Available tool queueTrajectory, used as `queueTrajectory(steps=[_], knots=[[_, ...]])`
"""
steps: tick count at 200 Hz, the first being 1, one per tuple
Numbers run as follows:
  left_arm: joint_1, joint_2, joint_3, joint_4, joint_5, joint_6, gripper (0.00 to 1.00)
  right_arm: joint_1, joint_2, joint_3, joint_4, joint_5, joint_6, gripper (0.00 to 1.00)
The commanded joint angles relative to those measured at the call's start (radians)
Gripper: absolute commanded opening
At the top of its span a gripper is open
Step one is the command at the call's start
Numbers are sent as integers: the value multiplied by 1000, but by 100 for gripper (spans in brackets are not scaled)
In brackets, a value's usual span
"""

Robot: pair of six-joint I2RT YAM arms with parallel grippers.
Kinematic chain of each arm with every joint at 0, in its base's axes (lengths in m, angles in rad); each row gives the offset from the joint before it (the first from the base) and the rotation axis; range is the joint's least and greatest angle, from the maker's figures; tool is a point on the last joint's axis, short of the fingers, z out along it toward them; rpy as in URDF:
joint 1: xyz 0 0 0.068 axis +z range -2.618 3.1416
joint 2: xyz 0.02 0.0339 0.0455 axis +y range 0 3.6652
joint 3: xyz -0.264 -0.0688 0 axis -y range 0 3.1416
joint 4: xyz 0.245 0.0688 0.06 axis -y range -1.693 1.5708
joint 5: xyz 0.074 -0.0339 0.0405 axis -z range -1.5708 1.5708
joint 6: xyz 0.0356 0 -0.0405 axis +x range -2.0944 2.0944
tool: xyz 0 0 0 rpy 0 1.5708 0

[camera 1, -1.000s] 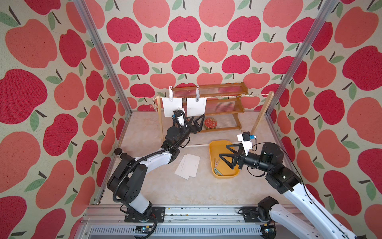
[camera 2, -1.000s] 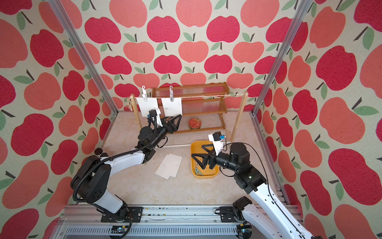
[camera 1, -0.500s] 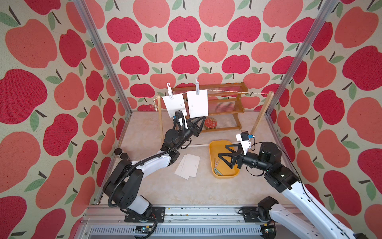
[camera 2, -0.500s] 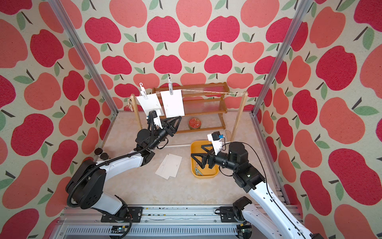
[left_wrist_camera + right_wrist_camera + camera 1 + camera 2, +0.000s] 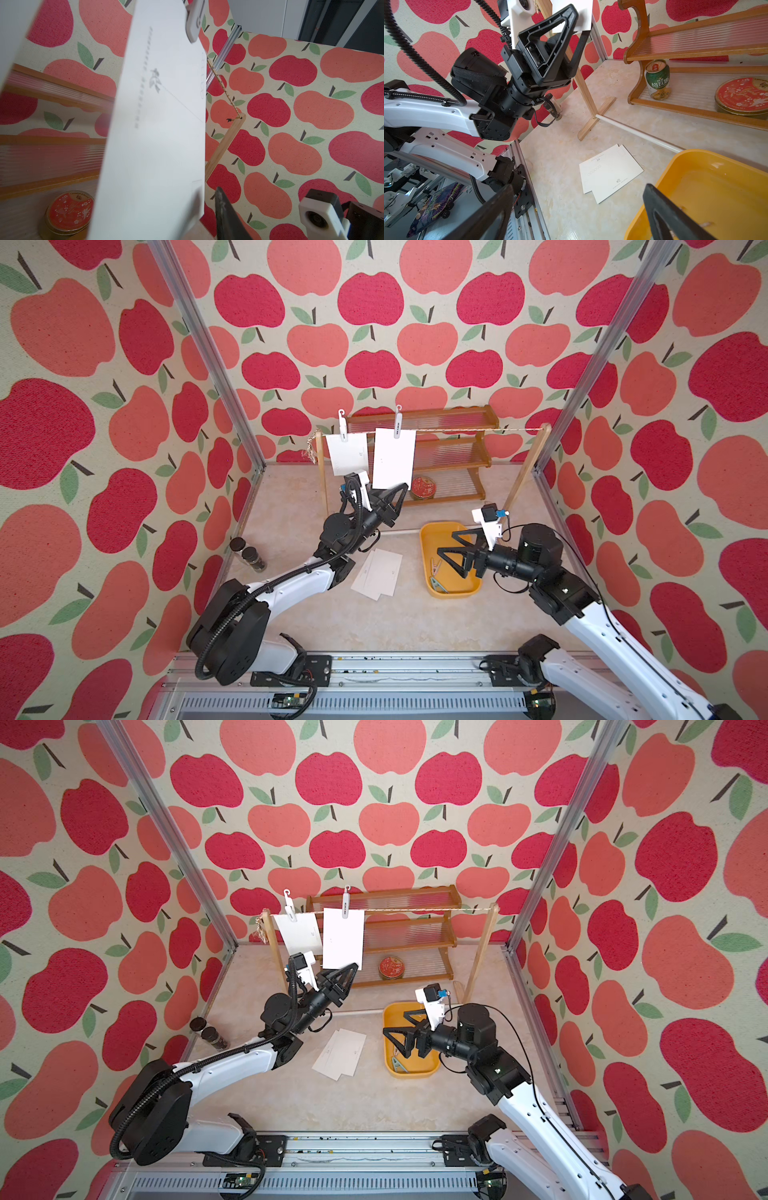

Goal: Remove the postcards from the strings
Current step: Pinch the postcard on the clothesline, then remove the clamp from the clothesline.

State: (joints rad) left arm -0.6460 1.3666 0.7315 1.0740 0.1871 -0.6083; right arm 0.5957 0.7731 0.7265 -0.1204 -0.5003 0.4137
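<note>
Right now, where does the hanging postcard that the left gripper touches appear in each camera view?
A top view: the postcard, upper centre, left gripper at its lower edge.
A top view: also upper centre, under a white clothespin.
Left wrist: it fills the middle.
Right wrist: only a corner, at the top edge, in the left gripper.
Shared landmark: the red round tin on the shelf, in all four.

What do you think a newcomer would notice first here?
Bold apple-print walls surround the scene. Two white postcards hang on the string at the back, with the left gripper straddling one's lower corner. The right gripper hovers open over the yellow tray; two loose postcards lie beside it.
</note>
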Motion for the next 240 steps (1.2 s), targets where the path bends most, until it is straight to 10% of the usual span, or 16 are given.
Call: queueTrajectory(steps=[1,57,240], knots=[[-2,-42,-15,10,-24,21,34,11,3,-16,47,-16,4,99],[-10,-94,-9,-87,-31,20,0,20,37,71,37,-31,-18,99],[80,-49,121,-171,80,-113,0,-80,779,1170,-143,-156,-72,97]])
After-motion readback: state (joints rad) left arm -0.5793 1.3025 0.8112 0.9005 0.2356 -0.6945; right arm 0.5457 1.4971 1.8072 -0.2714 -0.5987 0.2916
